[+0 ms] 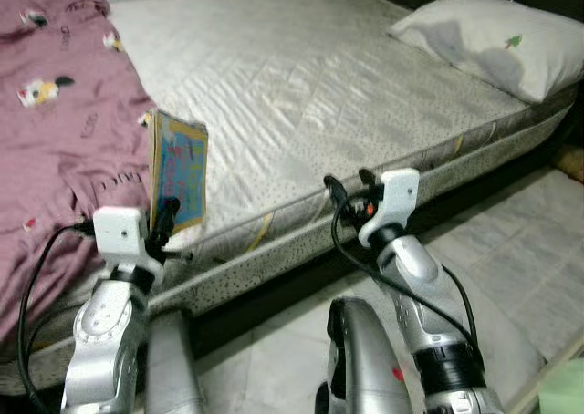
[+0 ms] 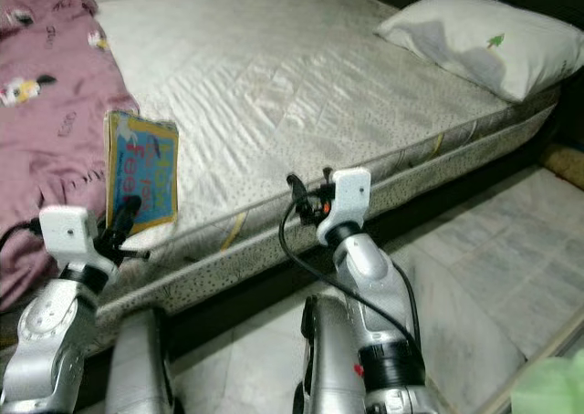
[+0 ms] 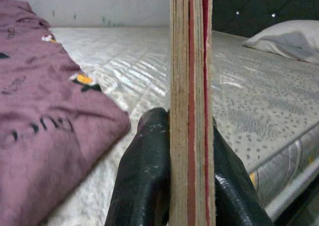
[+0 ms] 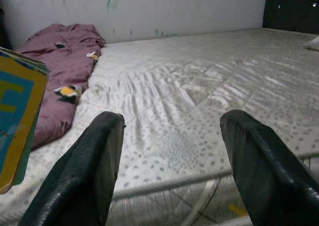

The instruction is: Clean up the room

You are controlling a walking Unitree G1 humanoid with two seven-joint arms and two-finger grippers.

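Observation:
My left gripper (image 1: 162, 221) is shut on the lower edge of a thin picture book (image 1: 178, 170) with a blue and yellow cover. It holds the book upright over the near edge of the mattress (image 1: 301, 77), next to the purple blanket (image 1: 55, 113). In the left wrist view the book's page edges (image 3: 191, 106) stand between the two black fingers (image 3: 144, 176). My right gripper (image 1: 349, 182) hovers open at the mattress's front edge, nothing between its fingers (image 4: 82, 176). The book's corner (image 4: 17, 111) shows beside them.
A white pillow (image 1: 493, 40) lies at the far right of the bed. The purple blanket covers the bed's left side. Pale tiled floor (image 1: 511, 259) runs along the bed's front. A green object (image 1: 564, 391) sits at the lower right corner.

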